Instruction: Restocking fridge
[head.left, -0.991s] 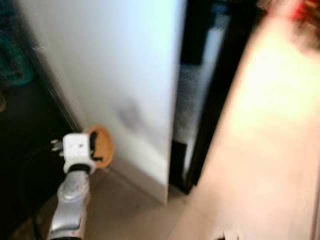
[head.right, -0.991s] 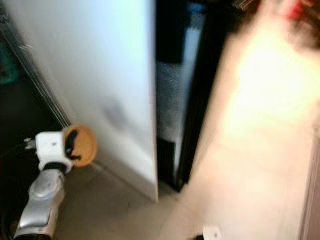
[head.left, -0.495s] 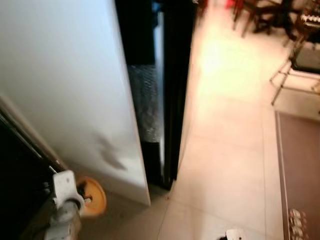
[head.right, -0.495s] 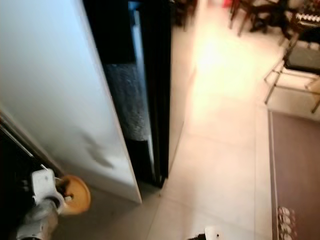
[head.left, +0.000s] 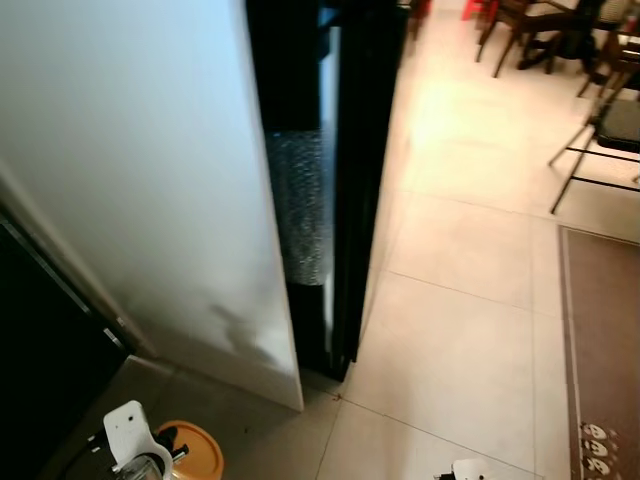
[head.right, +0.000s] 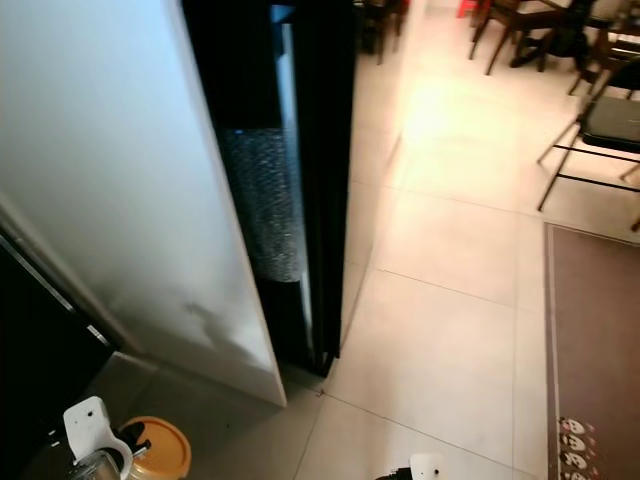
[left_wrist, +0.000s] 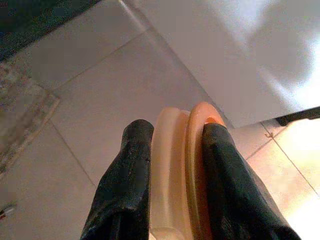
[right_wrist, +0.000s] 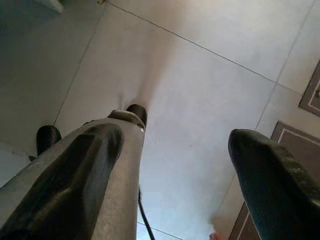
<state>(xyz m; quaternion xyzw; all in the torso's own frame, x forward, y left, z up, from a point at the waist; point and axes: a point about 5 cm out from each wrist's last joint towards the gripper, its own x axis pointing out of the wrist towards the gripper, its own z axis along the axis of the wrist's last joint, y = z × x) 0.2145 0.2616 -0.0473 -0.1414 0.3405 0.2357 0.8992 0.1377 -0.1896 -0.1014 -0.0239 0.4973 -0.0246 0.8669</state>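
We see pale floor tiles (head.left: 470, 330) lit warm — a white panel (head.left: 130, 170) left, dark chairs (head.left: 560, 30) far off, brown rug (head.left: 605, 330) right.

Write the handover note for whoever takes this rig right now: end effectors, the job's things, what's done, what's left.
Left end effector: shut on an orange-lidded container, held low near the floor beside the white panel.
Right end effector: open, holding nothing, hanging over the tiled floor.
The panel stands on the floor; a black furnishing shows past its edge.
Done: container picked up.
Left: turn to the fridge and shelve the container.
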